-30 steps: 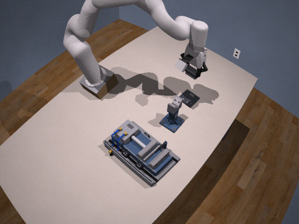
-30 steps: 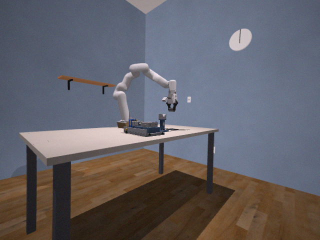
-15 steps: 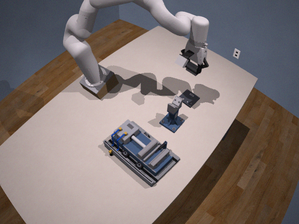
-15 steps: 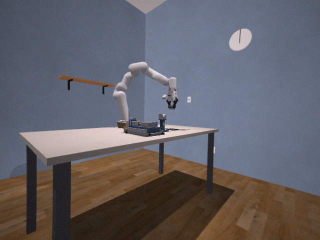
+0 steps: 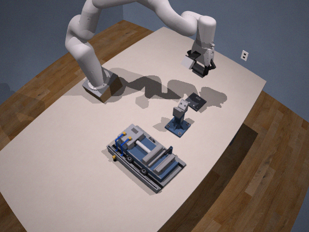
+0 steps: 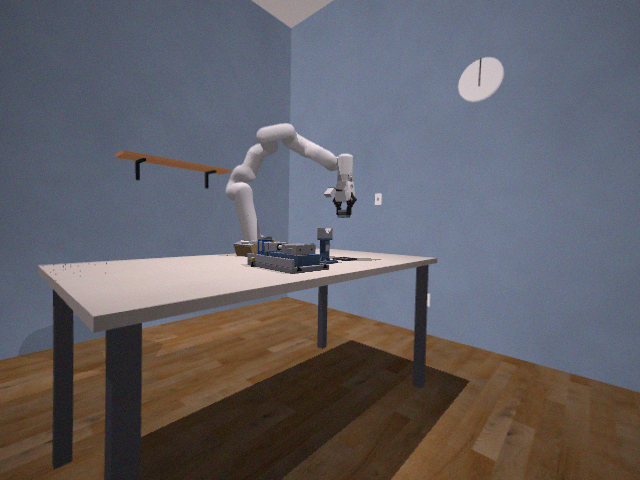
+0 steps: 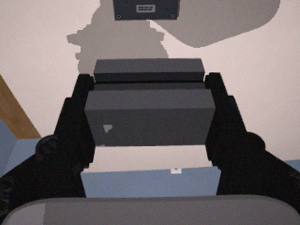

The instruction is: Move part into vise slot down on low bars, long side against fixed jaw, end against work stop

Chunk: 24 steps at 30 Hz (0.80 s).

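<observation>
The tool [image 7: 149,119] is clenching the dark grey part [image 7: 148,115] across its length, holding it high above the worktop [image 5: 62,159], over the infeed plate [image 5: 196,101] and well apart from the vise [image 5: 147,155].

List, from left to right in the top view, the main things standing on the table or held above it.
Arm's base → vise → V-block stand → dark infeed plate → end effector, shut on the block, high above the table.
</observation>
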### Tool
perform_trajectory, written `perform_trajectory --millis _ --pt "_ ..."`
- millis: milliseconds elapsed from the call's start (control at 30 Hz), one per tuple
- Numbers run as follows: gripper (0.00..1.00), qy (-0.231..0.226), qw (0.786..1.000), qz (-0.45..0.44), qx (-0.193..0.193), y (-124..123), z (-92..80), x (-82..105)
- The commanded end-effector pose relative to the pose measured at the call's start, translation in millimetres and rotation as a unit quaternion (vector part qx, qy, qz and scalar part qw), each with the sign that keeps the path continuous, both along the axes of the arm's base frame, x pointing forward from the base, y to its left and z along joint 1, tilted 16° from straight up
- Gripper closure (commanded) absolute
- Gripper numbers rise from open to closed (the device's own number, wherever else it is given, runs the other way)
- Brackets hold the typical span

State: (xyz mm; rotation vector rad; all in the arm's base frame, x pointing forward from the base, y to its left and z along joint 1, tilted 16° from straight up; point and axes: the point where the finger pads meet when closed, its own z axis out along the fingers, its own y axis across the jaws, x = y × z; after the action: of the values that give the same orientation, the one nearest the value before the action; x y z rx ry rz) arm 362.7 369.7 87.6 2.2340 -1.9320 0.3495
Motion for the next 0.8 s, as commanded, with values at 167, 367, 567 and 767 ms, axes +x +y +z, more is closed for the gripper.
perform_trajectory --millis 167,367,567,767 --pt "1.00 -0.001 1.000 0.001 0.002 1.6 1.9 0.8" --pt "1.00 -0.001 1.000 0.000 0.002 1.6 1.9 0.8" --pt "1.00 -0.002 1.000 -0.001 0.002 1.4 1.9 0.9" --pt "1.00 -0.003 1.000 -0.006 0.002 0.9 1.9 1.1"
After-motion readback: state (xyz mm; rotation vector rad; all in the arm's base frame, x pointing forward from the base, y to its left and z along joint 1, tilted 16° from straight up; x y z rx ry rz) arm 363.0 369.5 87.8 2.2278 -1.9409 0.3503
